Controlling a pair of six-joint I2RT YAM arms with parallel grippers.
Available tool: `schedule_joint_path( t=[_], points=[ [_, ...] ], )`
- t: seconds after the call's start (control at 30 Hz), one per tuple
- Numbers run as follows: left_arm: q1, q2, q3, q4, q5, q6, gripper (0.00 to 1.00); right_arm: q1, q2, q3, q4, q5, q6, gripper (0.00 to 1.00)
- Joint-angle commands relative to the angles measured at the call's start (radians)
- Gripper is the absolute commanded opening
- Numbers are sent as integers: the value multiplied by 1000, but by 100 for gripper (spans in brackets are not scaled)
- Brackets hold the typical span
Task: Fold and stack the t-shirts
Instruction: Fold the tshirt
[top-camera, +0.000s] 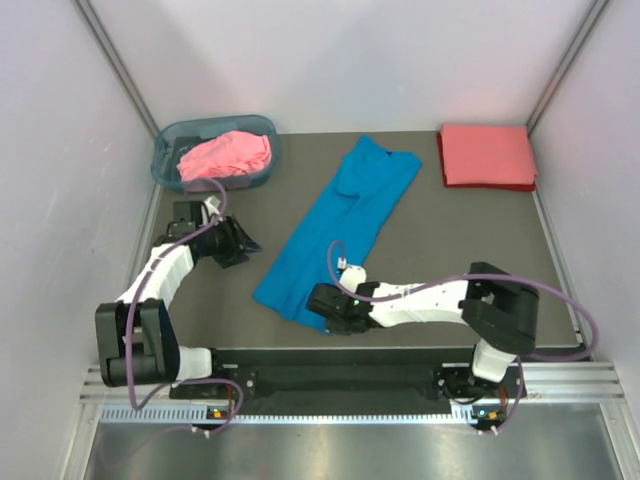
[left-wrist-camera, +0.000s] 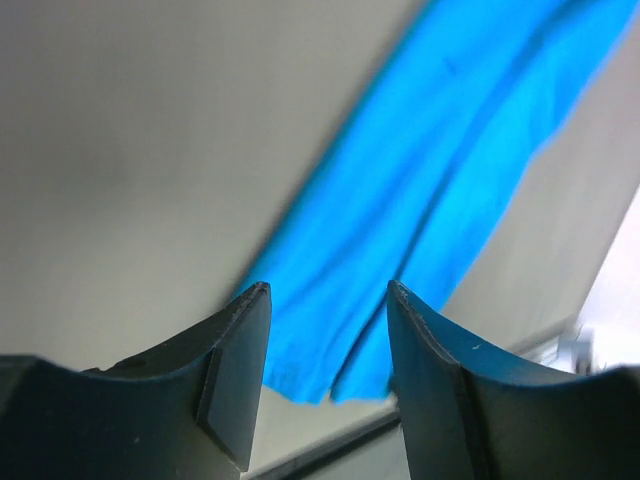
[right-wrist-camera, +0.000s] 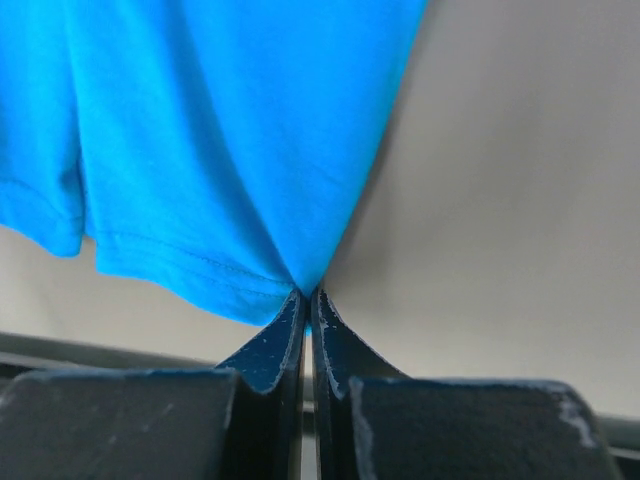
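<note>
The bright blue t-shirt (top-camera: 340, 225) is lying in a long diagonal strip across the middle of the table (top-camera: 450, 240), folded lengthwise, running from far-centre down toward the near edge. The right gripper (right-wrist-camera: 308, 297) is pinching the hem at the shirt's near corner. Its fingers are clamped tight, with the cloth bunching into the gap. The left gripper (left-wrist-camera: 328, 290) is hanging off to the left of the shirt with its jaws spread apart and nothing between them. The pink t-shirt (top-camera: 228, 155) is sitting crumpled in the translucent plastic basket (top-camera: 165, 160) at the far left corner. The coral-red t-shirt (top-camera: 487, 155) is lying neatly folded at the far right corner, well apart from the blue one.
</note>
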Motion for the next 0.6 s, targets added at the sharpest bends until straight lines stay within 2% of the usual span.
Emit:
schedule_joint_path(
  t=[0.0, 0.23, 0.3, 0.43, 0.57],
  points=[
    [-133, -95, -19, -79, 2, 57, 55, 24, -113, -133, -58, -29, -20, 0],
    [-341, -216, -81, -113, 3, -35, 56, 67, -421, -397, -122, -52, 12, 0],
    [-373, -232, -91, -84, 34, -84, 56, 78, -476, -431, -147, -63, 23, 0],
    [-465, -244, -125, -101, -20, -111, 57, 101, -619, -503, -187, -87, 42, 0],
    [-503, -228, -174, -118, -23, -117, 54, 112, -725, -526, -230, -83, 52, 0]
  ],
)
